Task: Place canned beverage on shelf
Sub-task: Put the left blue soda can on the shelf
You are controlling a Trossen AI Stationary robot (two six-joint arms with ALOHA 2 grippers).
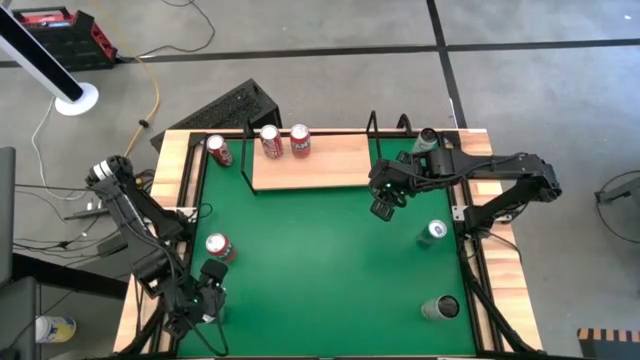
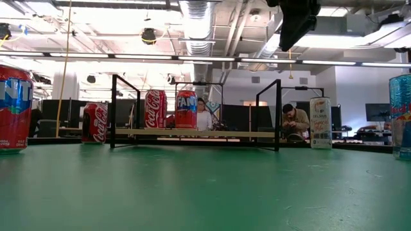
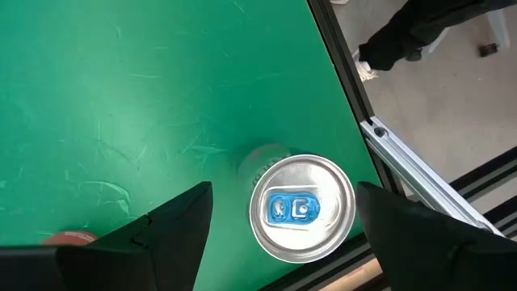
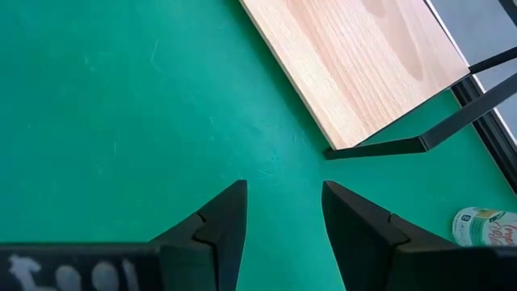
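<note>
Left pincer [image 3: 283,222] hung open around silver can [image 3: 301,208] near bench edge; off-center closing could topple it.

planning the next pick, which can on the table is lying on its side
None: the dark can near the table's front right corner stands upright. All the other cans stand upright, tops facing up, including the two on the shelf.

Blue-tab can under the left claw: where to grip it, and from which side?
Grip the can by its round side wall just below the rim, coming straight down. It stands upright, lid up, and the left claw is open with a finger on either side. The table's edge rail runs close by, so a sideways approach looks cramped.
</note>
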